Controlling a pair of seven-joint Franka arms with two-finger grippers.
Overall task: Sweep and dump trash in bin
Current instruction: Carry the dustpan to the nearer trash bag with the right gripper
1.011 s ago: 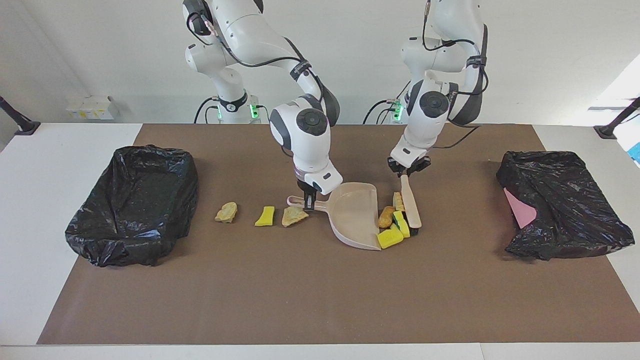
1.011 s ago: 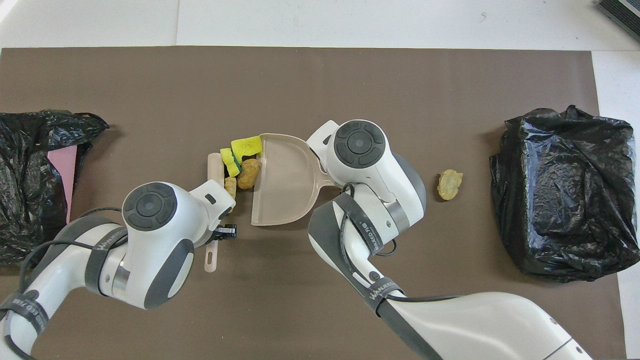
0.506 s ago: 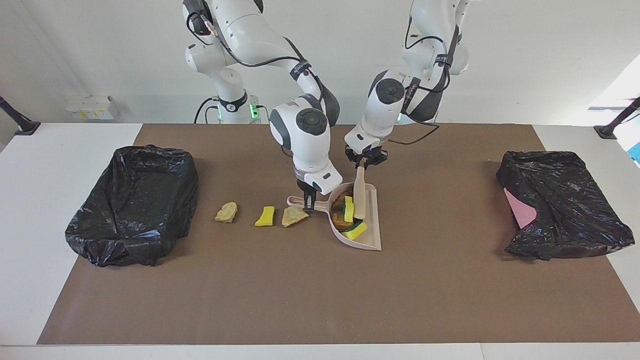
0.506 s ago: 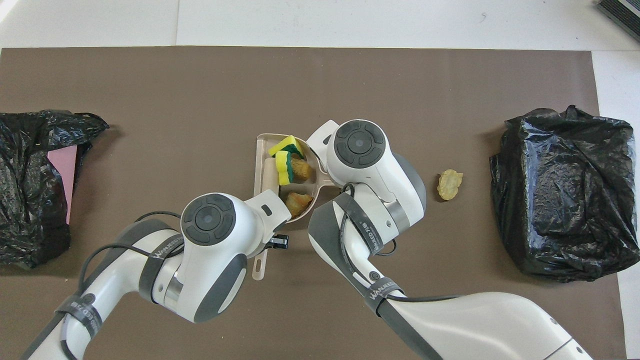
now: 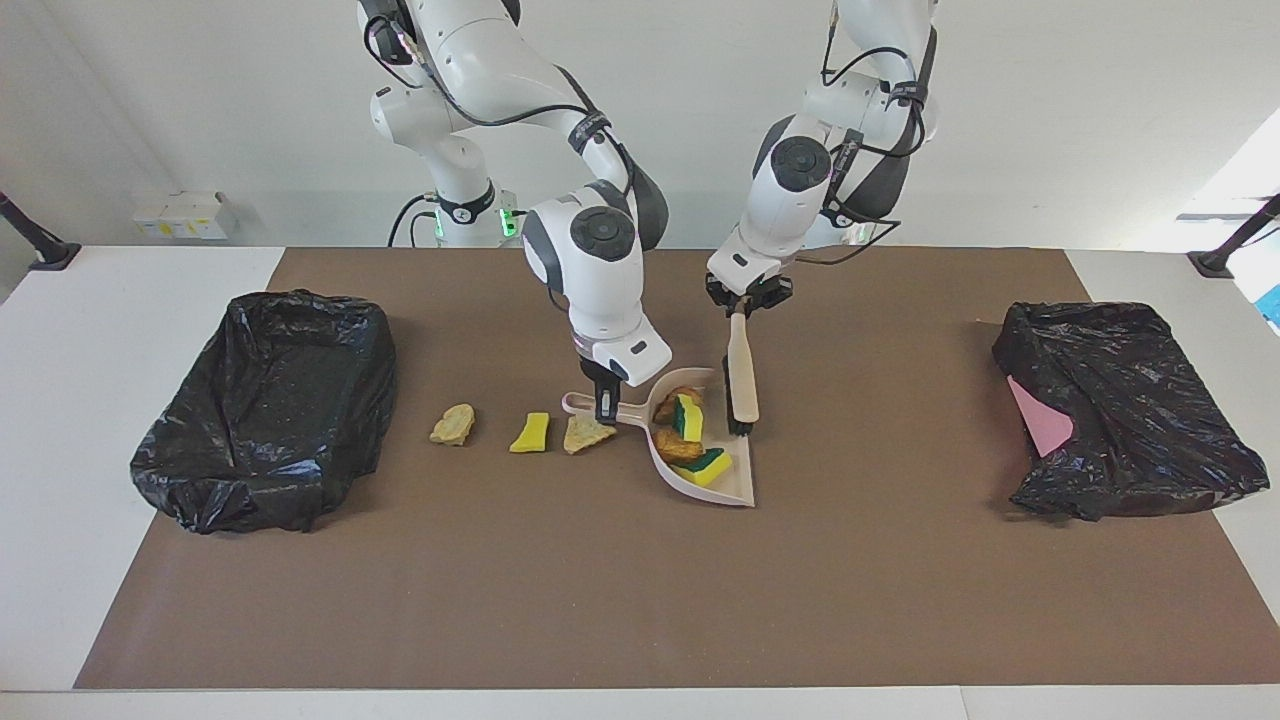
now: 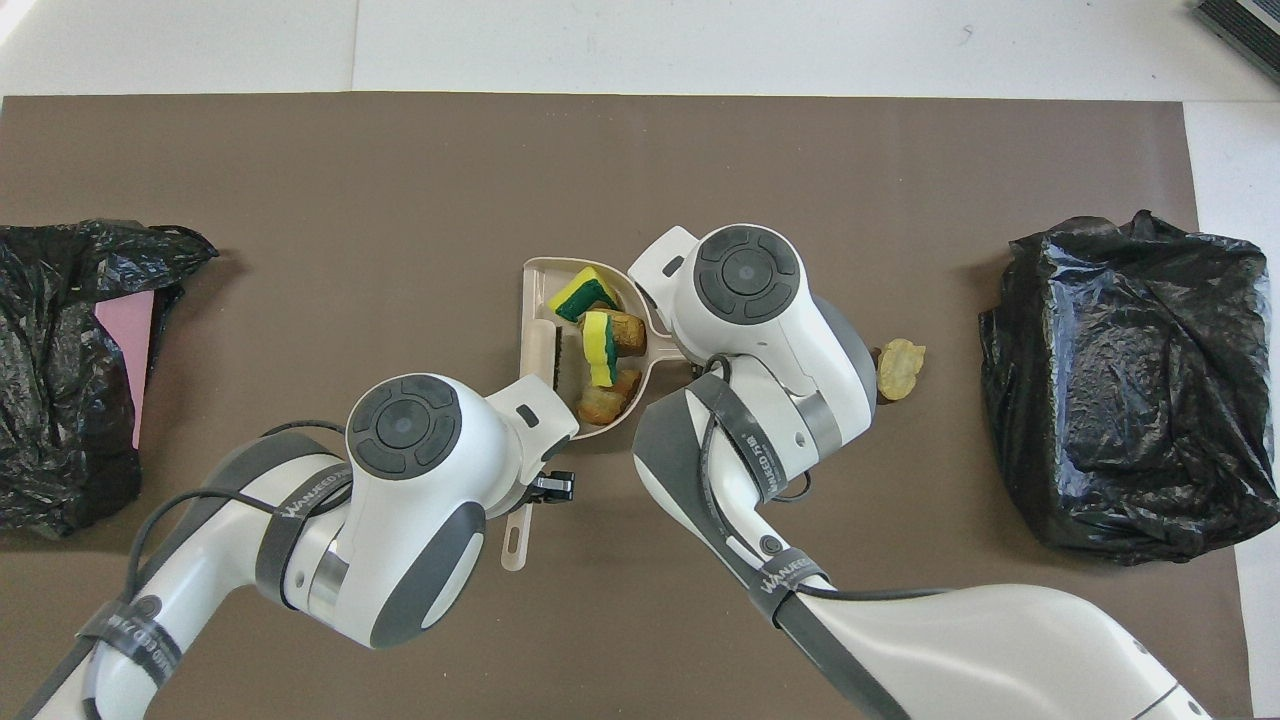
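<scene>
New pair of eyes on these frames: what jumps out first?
The beige dustpan mid-table, loaded with yellow sponge chunks and brown lumps; the right claw is shut on its handle, and the left claw holds the brush at the pan's mouth. Three more trash bits lie in a row toward the black-lined bin at the right arm's end.

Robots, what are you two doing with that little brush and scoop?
They are sweeping up trash. The right tool is shut on the dustpan handle, holding it on the brown mat. The left tool is shut on the brush, whose bristles stand at the pan's open edge. Several sponge and bread-like bits lie in the pan. Three more bits sit on the mat beside the handle, toward one black-bagged bin.
</scene>
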